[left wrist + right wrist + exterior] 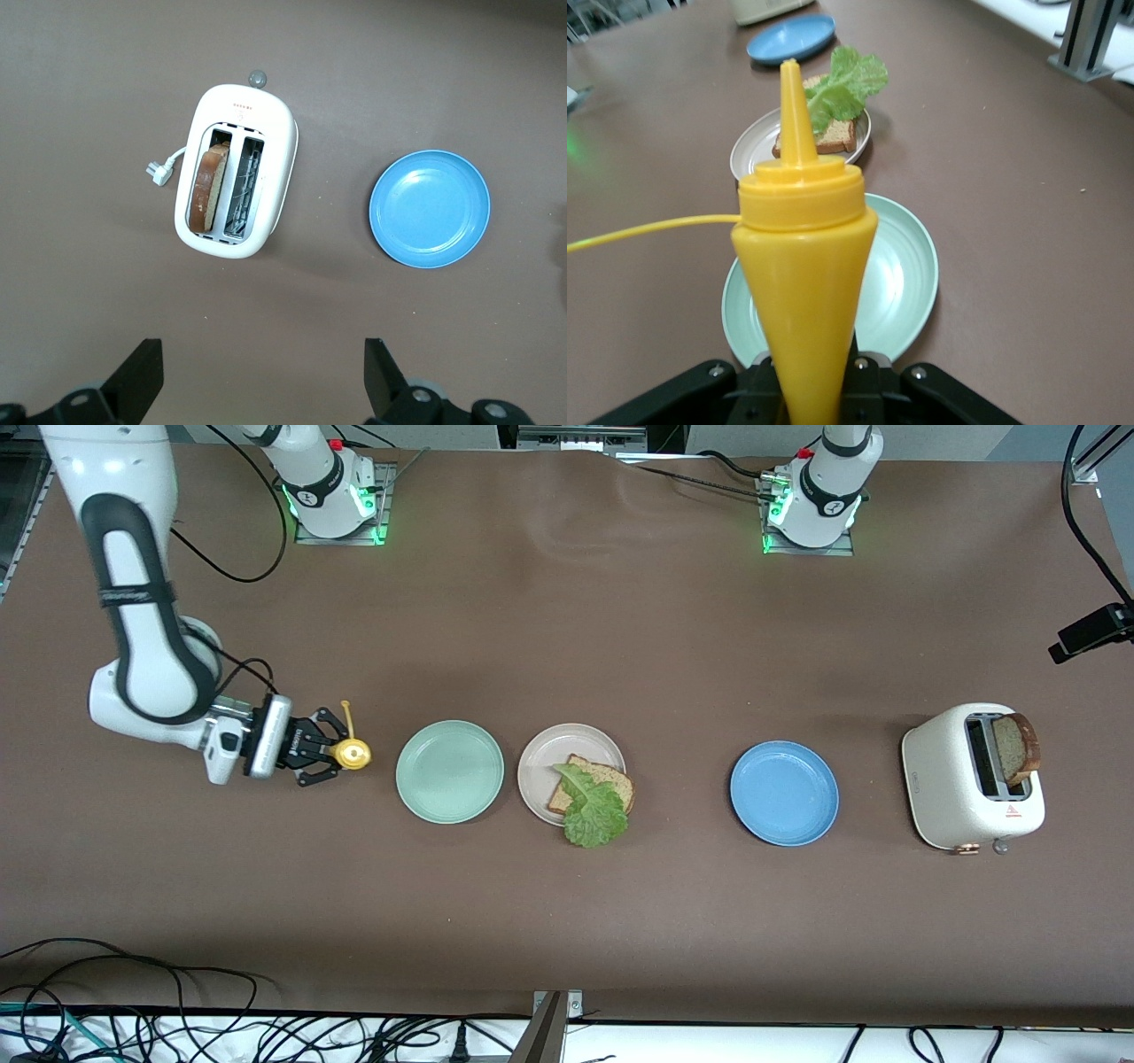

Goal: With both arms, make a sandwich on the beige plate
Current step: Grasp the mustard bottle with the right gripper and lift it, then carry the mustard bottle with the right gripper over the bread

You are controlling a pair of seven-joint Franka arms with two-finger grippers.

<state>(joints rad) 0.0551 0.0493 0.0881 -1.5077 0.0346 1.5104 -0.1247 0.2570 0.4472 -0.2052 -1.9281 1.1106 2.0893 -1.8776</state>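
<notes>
We judge the sandwich half built: bread slice (595,782) and lettuce (594,808) lie on the beige plate (549,757) mid-surface, the second slice (1015,747) waits in the toaster (957,797), right claw (330,755) clamps a mustard bottle (353,753), left claw (263,381) gapes over the toaster.

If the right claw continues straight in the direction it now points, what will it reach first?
Probably the mint-green plate: the right claw, shut on the yellow squeeze bottle, points along the table toward it. Its height above the table is unclear.
</notes>
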